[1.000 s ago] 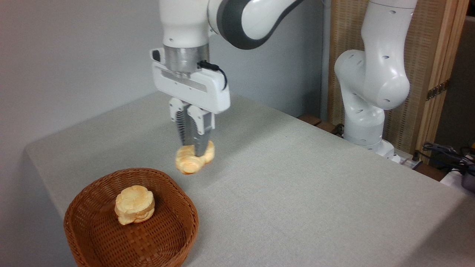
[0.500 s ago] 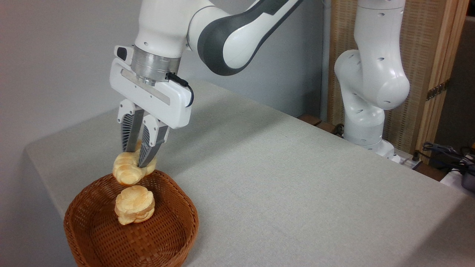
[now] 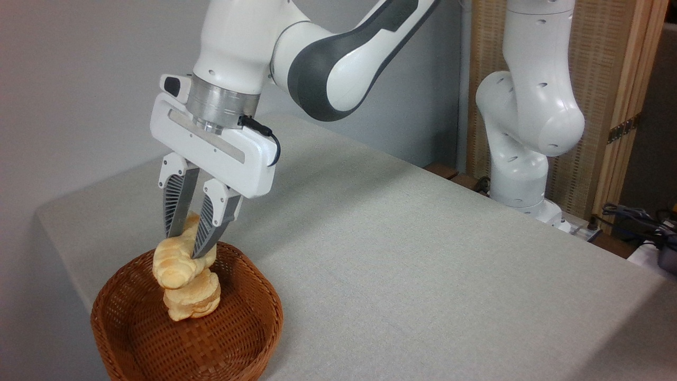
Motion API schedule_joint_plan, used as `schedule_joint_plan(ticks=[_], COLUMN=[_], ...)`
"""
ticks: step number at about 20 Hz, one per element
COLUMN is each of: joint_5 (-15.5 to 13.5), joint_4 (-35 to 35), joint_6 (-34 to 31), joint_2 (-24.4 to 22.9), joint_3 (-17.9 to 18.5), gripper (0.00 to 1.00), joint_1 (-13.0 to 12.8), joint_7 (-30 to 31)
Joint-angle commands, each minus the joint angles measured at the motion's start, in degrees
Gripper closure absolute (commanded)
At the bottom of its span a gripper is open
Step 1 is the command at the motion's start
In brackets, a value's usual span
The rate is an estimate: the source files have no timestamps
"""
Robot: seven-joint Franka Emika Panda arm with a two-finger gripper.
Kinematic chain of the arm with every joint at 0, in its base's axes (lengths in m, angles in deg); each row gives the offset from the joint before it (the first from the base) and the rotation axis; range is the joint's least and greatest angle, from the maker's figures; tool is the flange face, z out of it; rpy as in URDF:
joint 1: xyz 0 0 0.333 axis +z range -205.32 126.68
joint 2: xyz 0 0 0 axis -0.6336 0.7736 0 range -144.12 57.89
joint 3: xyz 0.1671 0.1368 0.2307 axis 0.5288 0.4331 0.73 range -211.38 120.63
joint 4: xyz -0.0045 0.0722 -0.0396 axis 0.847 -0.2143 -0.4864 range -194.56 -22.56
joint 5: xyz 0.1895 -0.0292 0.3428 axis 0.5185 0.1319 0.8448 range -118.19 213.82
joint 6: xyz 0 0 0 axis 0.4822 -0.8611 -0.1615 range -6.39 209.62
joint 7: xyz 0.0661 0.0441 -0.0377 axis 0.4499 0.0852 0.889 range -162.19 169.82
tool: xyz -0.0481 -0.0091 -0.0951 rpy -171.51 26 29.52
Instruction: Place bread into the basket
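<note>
The bread (image 3: 174,264), a golden ridged loaf, hangs nearly upright between the fingers of my gripper (image 3: 183,244), which is opening around its upper part. Its lower end is over the inside of the brown wicker basket (image 3: 232,338) and overlaps a small round layered bun (image 3: 194,302) lying in the basket; I cannot tell whether the two touch. The gripper points down over the basket's far rim.
The basket sits at the table's near left corner, close to the table edge (image 3: 63,254). The arm's white base (image 3: 521,174) stands at the far right. Cables (image 3: 640,219) lie beyond the right edge. Grey cloth covers the table (image 3: 423,264).
The gripper carried the bread left from above the table to above the basket, then lowered it a little further, so the loaf now overlaps the bun.
</note>
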State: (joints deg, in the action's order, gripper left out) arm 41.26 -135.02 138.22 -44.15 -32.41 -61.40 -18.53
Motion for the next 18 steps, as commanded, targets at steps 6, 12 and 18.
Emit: schedule_joint_plan(ticks=[6, 12, 18], joint_5=[1.0, 1.4, 2.2], joint_4=[3.8, 12.7, 19.1], joint_6=[0.5, -19.5, -37.8], joint_2=[3.1, 2.4, 2.4], joint_3=[0.7, 0.5, 0.6], gripper=[0.00, 0.00, 0.00], joint_1=[-0.1, -0.2, -0.2], joint_7=[-0.5, -0.1, -4.1])
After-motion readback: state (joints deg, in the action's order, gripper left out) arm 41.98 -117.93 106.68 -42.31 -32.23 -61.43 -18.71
